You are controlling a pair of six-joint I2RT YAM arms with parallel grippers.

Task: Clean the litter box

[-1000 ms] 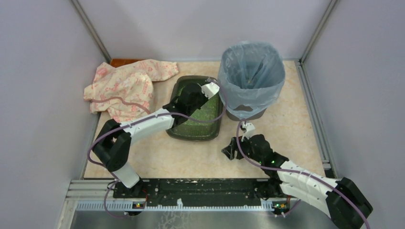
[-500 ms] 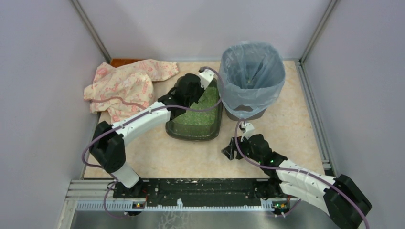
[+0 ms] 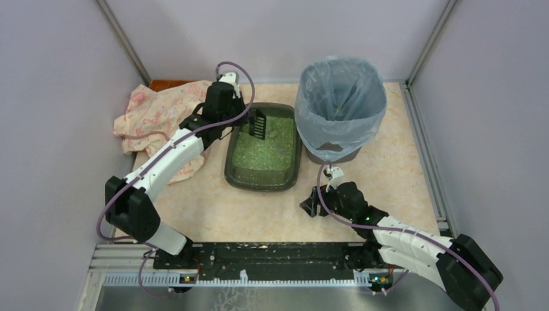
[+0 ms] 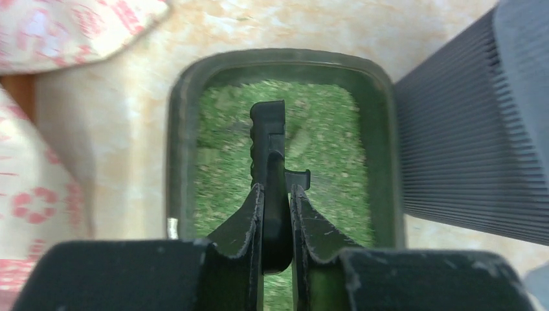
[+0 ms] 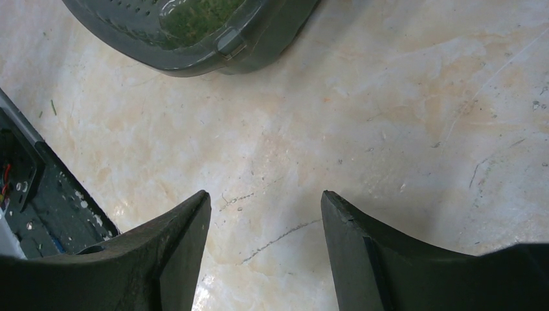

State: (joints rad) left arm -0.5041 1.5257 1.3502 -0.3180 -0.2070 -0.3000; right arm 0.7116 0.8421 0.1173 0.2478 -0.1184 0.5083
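The left gripper (image 4: 277,194) is clamped tight on the handle of the black scoop (image 4: 268,139). The scoop sticks straight out ahead of its fingers, edge-on and raised above the litter, probably so the slotted blade can be brought down into the granules. The litter box (image 3: 262,186) lies flat on the table directly beneath and ahead of this gripper. Its long axis runs along the gripper's own line of reach, with the far short end pointing away from the arms. The lined bin (image 3: 340,97) stands just to the gripper's right, touching or nearly touching the box, handy for dumping. The right gripper (image 5: 265,201) hangs wide apart and empty over bare table (image 5: 388,129), with a near corner of the box ahead of it.
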